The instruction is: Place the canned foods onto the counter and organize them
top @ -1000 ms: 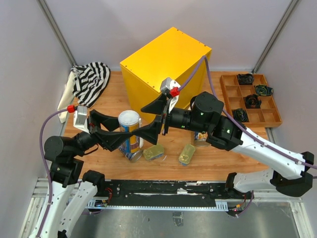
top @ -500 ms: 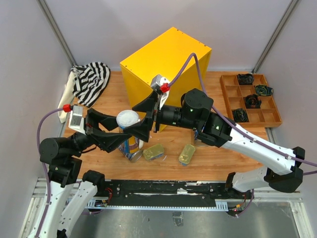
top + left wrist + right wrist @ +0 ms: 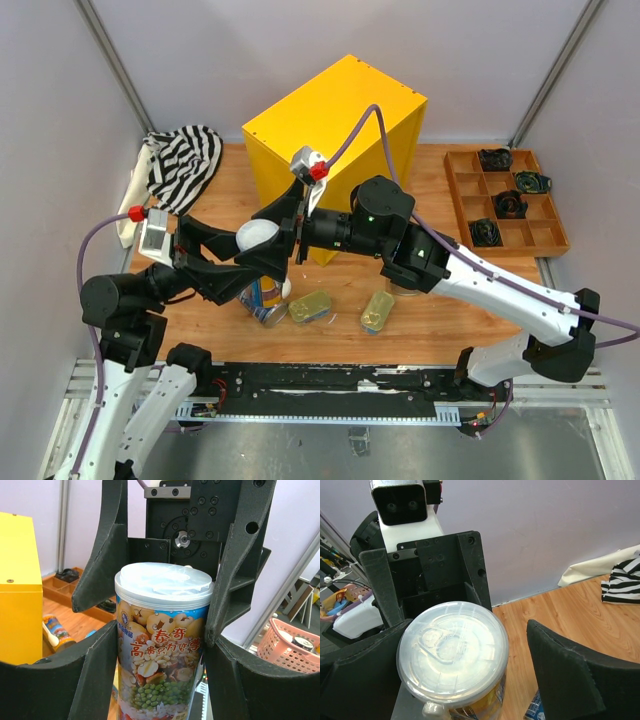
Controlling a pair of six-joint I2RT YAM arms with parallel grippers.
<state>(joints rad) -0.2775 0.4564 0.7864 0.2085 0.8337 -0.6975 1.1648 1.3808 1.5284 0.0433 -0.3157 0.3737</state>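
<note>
tall can [image 3: 160, 605] hemmed between left gripper [image 3: 161, 645] and right gripper [image 3: 469, 625], yellow box [image 3: 335, 110] top open behind

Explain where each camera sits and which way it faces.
Top external: high behind the arm bases, looking down at the big yellow metal box; both arms show.
Left wrist: on the left arm, facing the right gripper; own black fingers clamp the tall white-lidded can.
Right wrist: faces the left arm, down onto that can's lid; own open fingers flank it.
Both wrists share the can.
</note>
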